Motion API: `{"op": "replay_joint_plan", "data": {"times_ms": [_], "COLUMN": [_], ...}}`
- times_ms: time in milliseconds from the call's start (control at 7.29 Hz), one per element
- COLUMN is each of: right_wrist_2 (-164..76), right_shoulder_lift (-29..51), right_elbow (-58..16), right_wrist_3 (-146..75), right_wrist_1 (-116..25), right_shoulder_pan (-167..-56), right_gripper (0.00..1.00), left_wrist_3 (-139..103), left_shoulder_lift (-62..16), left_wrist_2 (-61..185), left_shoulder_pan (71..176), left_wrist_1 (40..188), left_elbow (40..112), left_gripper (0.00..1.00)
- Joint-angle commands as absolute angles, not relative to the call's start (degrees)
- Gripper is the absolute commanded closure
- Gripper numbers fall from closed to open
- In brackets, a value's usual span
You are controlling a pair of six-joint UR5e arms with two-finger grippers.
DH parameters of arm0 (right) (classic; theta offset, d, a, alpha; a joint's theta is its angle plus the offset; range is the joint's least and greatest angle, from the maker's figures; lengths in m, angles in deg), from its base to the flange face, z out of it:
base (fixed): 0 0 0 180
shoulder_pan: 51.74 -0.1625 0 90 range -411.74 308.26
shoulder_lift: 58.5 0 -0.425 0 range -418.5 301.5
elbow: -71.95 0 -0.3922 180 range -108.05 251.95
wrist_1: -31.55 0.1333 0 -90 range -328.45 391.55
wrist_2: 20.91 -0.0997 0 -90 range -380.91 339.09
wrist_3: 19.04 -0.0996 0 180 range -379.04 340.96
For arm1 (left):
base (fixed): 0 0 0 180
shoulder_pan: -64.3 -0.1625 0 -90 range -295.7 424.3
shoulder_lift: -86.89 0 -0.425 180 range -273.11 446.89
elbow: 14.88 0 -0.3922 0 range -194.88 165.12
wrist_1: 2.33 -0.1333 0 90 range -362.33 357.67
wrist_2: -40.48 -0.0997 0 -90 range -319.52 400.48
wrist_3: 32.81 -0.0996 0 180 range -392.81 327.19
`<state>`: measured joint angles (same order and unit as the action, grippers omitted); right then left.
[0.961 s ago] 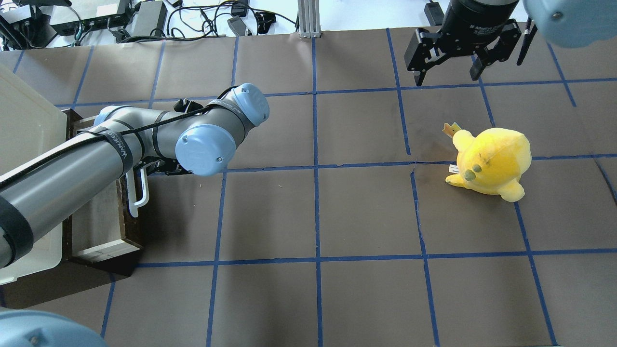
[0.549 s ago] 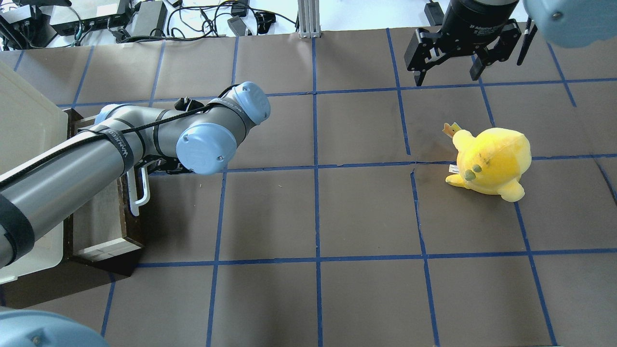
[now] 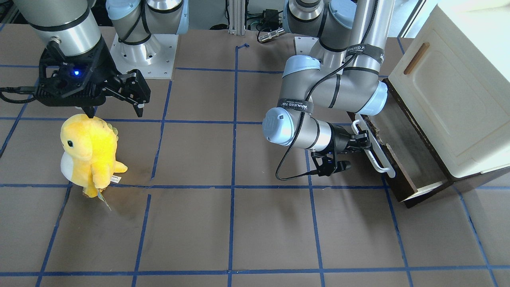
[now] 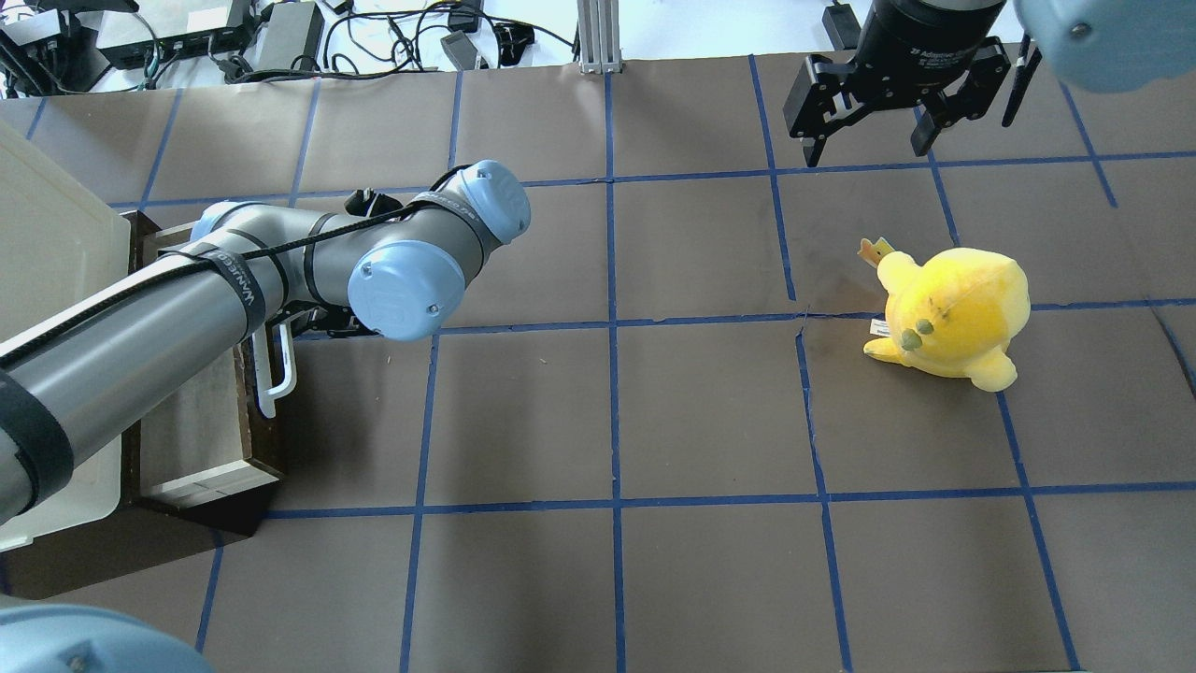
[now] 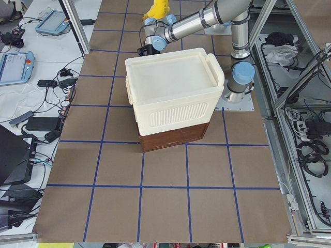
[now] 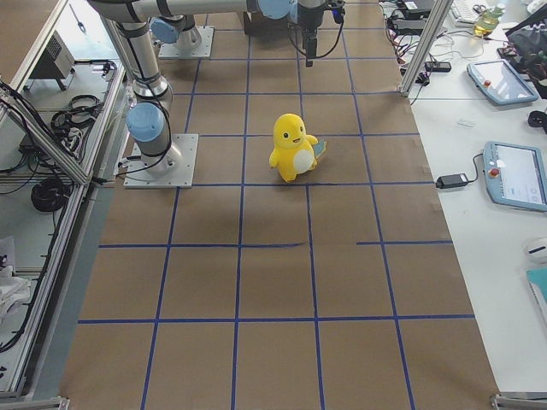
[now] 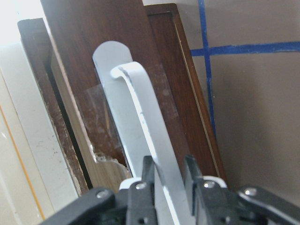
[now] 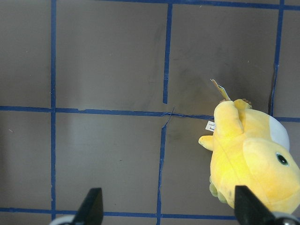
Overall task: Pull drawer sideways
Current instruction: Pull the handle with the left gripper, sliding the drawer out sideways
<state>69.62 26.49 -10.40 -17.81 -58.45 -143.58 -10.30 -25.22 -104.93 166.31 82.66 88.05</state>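
The drawer [image 3: 398, 175] has a dark brown front, a long white bar handle [image 3: 376, 155] and pale inner walls. It stands partly pulled out from the base of the cream cabinet [image 3: 450, 91]. My left gripper [image 3: 360, 144] is shut on the handle near its middle. In the left wrist view both fingers [image 7: 193, 171] clamp the white bar [image 7: 145, 131] in front of the brown drawer front [image 7: 108, 42]. In the overhead view the drawer [image 4: 271, 449] is at the left, and the arm hides the left gripper. My right gripper [image 4: 866, 154] is open, empty and raised at the far right.
A yellow plush toy [image 4: 953, 313] stands on the brown mat below the right gripper, also in the right wrist view [image 8: 253, 159]. The cream cabinet [image 4: 47, 243] with its door fills the left edge. Blue tape lines grid the mat.
The left arm has moved a little to the right in the overhead view, and the drawer has slid further out of the cabinet with it. The right arm and the plush have not moved.
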Motion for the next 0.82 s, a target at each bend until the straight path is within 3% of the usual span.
{"op": "replay_joint_plan", "data": {"times_ms": [0, 275, 686], "right_wrist_2": [69.6, 69.6, 69.6], "right_shoulder_lift": [26.5, 26.5, 26.5], "right_elbow": [-10.4, -10.4, -10.4], "right_wrist_3": [-17.8, -17.8, -17.8], "right_wrist_1": [-58.5, -58.5, -58.5], "right_shoulder_pan": [-143.6, -143.6, -143.6], "right_gripper": [0.0, 0.0, 0.0], "left_wrist_3": [-10.7, -14.1, -18.2], "left_shoulder_lift": [-24.9, -23.4, -18.6], "left_wrist_2": [-104.9, -96.9, -74.6], "left_shoulder_pan": [166.3, 166.3, 165.7], "left_wrist_1": [82.5, 82.0, 90.7], "left_elbow": [88.0, 86.8, 72.3], "left_gripper": [0.0, 0.0, 0.0]}}
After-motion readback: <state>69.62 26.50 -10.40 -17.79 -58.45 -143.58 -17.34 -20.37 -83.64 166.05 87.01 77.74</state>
